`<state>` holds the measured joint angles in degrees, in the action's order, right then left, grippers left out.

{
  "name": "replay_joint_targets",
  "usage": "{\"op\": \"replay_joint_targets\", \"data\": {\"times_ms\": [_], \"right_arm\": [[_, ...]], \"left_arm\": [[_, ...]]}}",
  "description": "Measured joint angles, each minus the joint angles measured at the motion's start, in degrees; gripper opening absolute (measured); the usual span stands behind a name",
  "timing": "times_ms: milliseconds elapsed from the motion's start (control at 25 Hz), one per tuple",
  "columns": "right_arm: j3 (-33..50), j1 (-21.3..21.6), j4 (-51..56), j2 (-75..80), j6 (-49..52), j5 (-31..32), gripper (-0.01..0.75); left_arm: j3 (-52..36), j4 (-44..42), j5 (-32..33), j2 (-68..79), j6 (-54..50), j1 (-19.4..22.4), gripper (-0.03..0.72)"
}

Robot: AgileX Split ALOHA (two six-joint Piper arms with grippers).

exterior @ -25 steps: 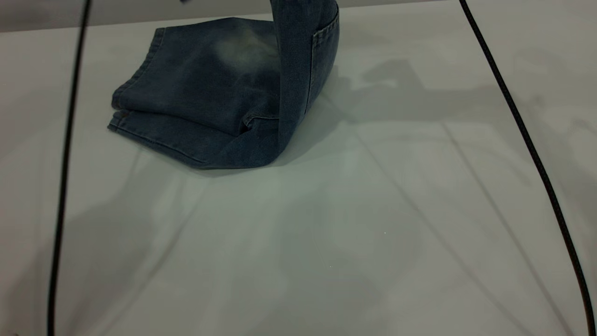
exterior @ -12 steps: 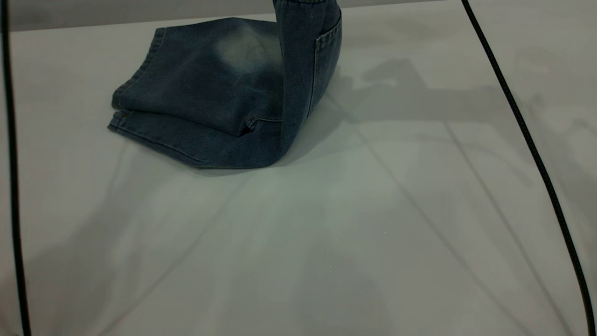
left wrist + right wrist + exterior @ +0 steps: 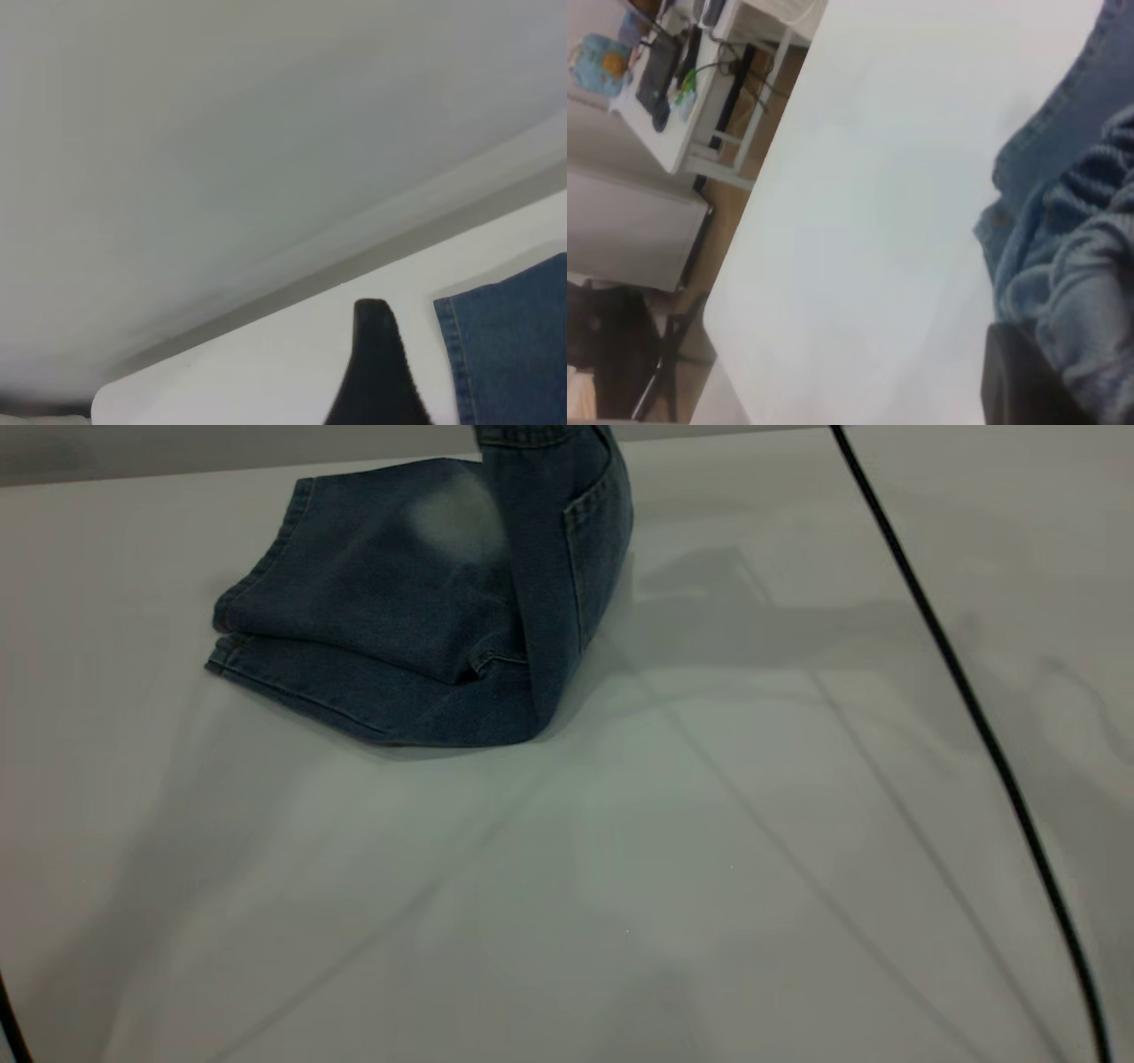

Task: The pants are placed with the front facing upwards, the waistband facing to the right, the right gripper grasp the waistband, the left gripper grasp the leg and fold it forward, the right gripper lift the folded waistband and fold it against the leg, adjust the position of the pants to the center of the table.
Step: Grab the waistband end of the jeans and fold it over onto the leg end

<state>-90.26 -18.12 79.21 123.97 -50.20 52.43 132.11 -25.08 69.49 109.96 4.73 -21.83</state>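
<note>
Exterior view: the pants [image 3: 381, 611] sit at the far left-of-middle part of the table [image 3: 620, 868], already folded lengthwise so one leg lies on the other, hems pointing left. The waistband [image 3: 532, 436] end is pulled straight up off the table and runs out the top edge, so the back pocket [image 3: 598, 531] faces right on the raised flap. A pale knee patch [image 3: 452, 514] shows on the flat part. Neither gripper is in this shot, just a black cable [image 3: 957, 691] crossing on the right.

Left wrist view: one dark finger [image 3: 376, 372] of the left gripper pokes in over the table, with a stitched denim edge just beside it and not touching. Only one finger shows, so can't tell if it's open or closed.

Right wrist view: the right gripper [image 3: 1023, 381] is clamped on the ruffled waistband, bunched denim sitting right against its dark jaw. Past the table edge there's a white shelf [image 3: 700, 80] with clutter.
</note>
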Motion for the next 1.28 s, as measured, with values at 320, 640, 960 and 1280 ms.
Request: {"op": "replay_joint_targets", "data": {"times_ms": [320, 640, 960, 1280], "right_arm": [[0.0, -5.8, 2.3, 0.0, -1.0, -9.7, 0.111], [0.0, -11.4, 4.8, 0.7, -3.6, -19.3, 0.111], [-1.9, -13.9, 14.6, 8.0, -11.7, -23.3, 0.111], [-3.4, -15.6, 20.8, 12.1, -20.9, -20.0, 0.148]], "left_arm": [[-0.1, 1.7, 0.4, 0.2, 0.1, 0.0, 0.461], [-0.1, 1.5, 0.3, 0.2, 0.1, 0.0, 0.461], [-0.1, 1.2, 0.4, 0.2, 0.1, 0.0, 0.461], [-0.1, 1.2, 0.4, 0.2, 0.1, 0.0, 0.461]]}}
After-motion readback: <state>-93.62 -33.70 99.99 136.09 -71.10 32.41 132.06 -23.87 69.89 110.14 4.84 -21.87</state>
